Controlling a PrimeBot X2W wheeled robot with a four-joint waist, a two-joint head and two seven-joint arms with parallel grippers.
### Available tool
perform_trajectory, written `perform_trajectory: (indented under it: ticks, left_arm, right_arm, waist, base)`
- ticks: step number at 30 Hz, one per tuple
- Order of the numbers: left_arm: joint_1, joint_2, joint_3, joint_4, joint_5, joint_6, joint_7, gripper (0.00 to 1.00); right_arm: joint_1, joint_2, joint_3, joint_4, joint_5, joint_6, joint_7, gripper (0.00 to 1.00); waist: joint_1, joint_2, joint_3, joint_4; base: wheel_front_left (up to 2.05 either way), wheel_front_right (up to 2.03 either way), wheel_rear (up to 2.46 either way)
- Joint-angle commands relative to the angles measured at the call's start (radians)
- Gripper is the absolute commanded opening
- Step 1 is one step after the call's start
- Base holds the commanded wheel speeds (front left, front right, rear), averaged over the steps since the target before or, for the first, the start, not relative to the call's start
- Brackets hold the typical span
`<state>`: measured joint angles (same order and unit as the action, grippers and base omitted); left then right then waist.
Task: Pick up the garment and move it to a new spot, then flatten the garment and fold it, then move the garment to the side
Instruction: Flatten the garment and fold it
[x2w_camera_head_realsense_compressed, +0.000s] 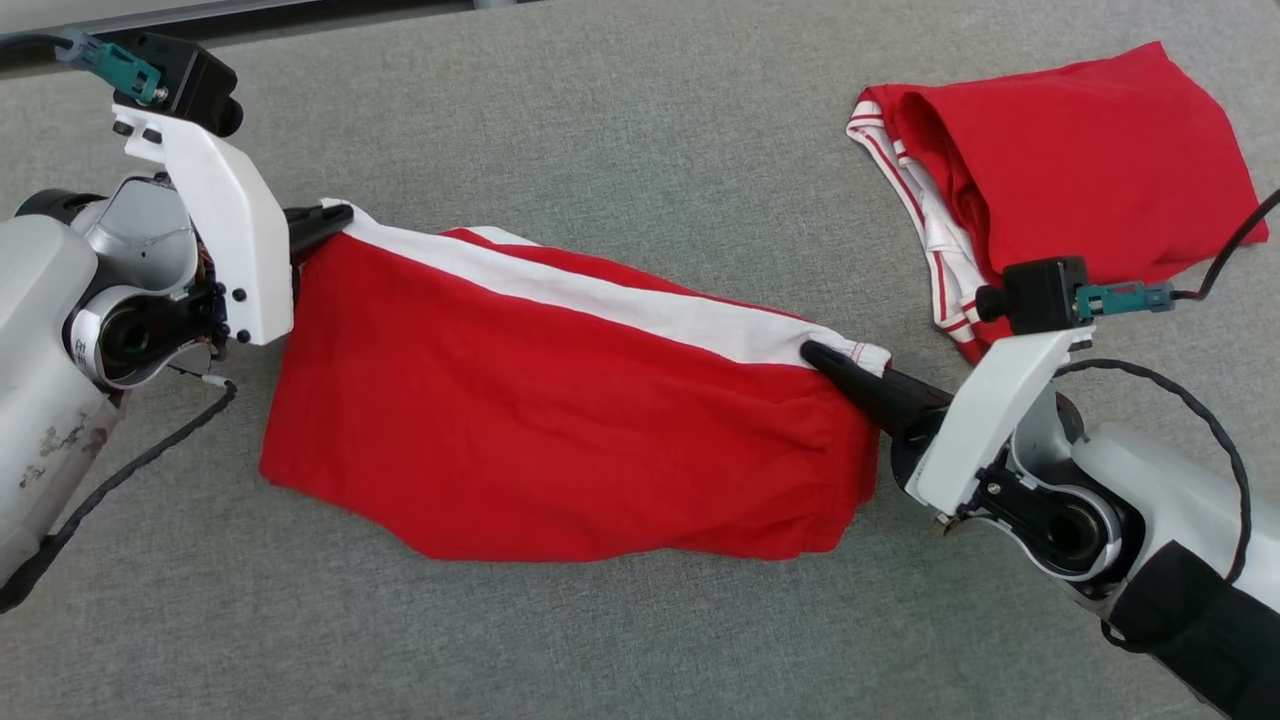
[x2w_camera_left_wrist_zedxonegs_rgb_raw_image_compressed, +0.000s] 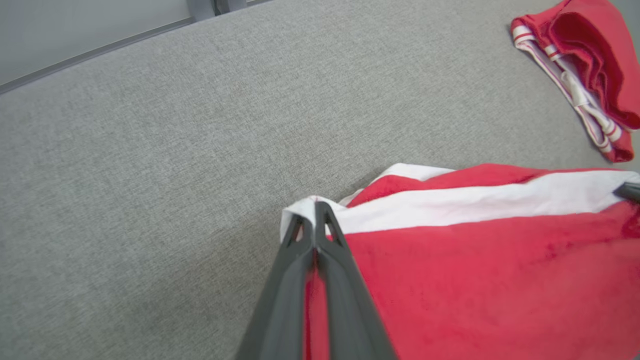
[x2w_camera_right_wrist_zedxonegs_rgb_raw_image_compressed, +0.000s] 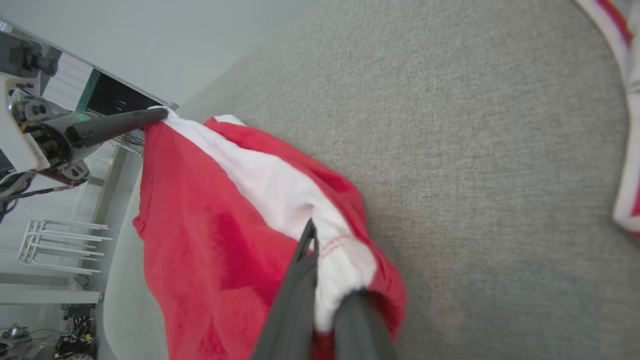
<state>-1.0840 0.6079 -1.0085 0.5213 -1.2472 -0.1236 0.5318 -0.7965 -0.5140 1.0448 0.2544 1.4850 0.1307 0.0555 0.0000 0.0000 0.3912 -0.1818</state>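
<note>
Red garment at centre frame, its white band stretched on a diagonal from upper left to lower right. The left fingers are clamped on the band's upper-left end and the right fingers on its lower-right end. The hem rests on the counter.

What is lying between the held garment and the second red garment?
Nothing: bare grey surface separates the held garment from the folded garment, as the head view shows.

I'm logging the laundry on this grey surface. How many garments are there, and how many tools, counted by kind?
Red-and-white garments: 2 (held garment, other garment)
Tools: 0
Total: 2
</note>
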Motion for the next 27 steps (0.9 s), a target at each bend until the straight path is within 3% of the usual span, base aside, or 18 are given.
perform_trajectory:
  ticks: [1,6,7,8,9,10,11,12,27]
  left_arm:
    - [-0.019,-0.008,-0.003,0.015,0.005,-0.007,-0.010,0.00]
    - [-0.032,-0.030,-0.022,0.024,-0.025,-0.009,-0.030,0.00]
    - [-0.031,-0.029,-0.028,0.024,-0.026,-0.009,-0.039,0.24]
    - [-0.031,-0.029,-0.028,0.024,-0.026,-0.009,-0.039,0.24]
    - [-0.028,-0.030,-0.035,0.023,-0.027,-0.009,-0.050,0.70]
    - [-0.020,-0.030,-0.037,0.025,-0.036,-0.009,-0.060,1.00]
    - [-0.011,-0.029,-0.040,0.027,-0.045,-0.009,-0.067,1.00]
    - [-0.003,-0.026,-0.042,0.028,-0.056,-0.009,-0.071,1.00]
    - [0.161,0.118,-0.111,-0.035,-0.217,-0.009,-0.007,1.00]
  right_arm:
    - [-0.012,0.007,-0.002,0.008,-0.009,0.000,-0.006,0.00]
    - [-0.025,0.031,0.002,0.027,-0.018,0.000,0.000,0.00]
    - [-0.027,0.036,0.004,0.034,-0.018,0.000,0.002,0.00]
    - [-0.027,0.036,0.004,0.034,-0.018,0.000,0.002,0.00]
    - [-0.027,0.041,0.006,0.040,-0.020,0.000,0.003,0.05]
    - [-0.026,0.046,0.008,0.046,-0.020,0.000,0.006,0.42]
    - [-0.025,0.050,0.009,0.052,-0.018,0.000,0.008,0.93]
    - [-0.021,0.051,0.010,0.057,-0.015,0.000,0.011,1.00]
    - [0.088,-0.070,-0.028,0.014,0.014,0.000,-0.027,1.00]
  waist:
    - [0.0000,0.0000,0.007,-0.005]
    - [0.0000,0.0000,0.008,-0.003]
    - [0.0000,0.0000,0.004,-0.003]
    - [0.0000,0.0000,0.004,-0.003]
    - [0.0000,0.0000,-0.002,-0.002]
    - [0.0000,0.0000,-0.009,-0.001]
    - [0.0000,0.0000,-0.018,0.000]
    - [0.0000,0.0000,-0.028,0.001]
    - [0.0000,0.0000,-0.167,-0.018]
  base:
    - [0.00,0.00,0.00]
    - [0.00,0.00,0.00]
    - [0.00,0.00,0.00]
    - [0.00,0.00,0.00]
    - [0.00,0.00,0.00]
    - [0.00,0.00,0.00]
    - [0.00,0.00,0.00]
    - [0.00,0.00,0.00]
    - [0.00,0.00,0.00]
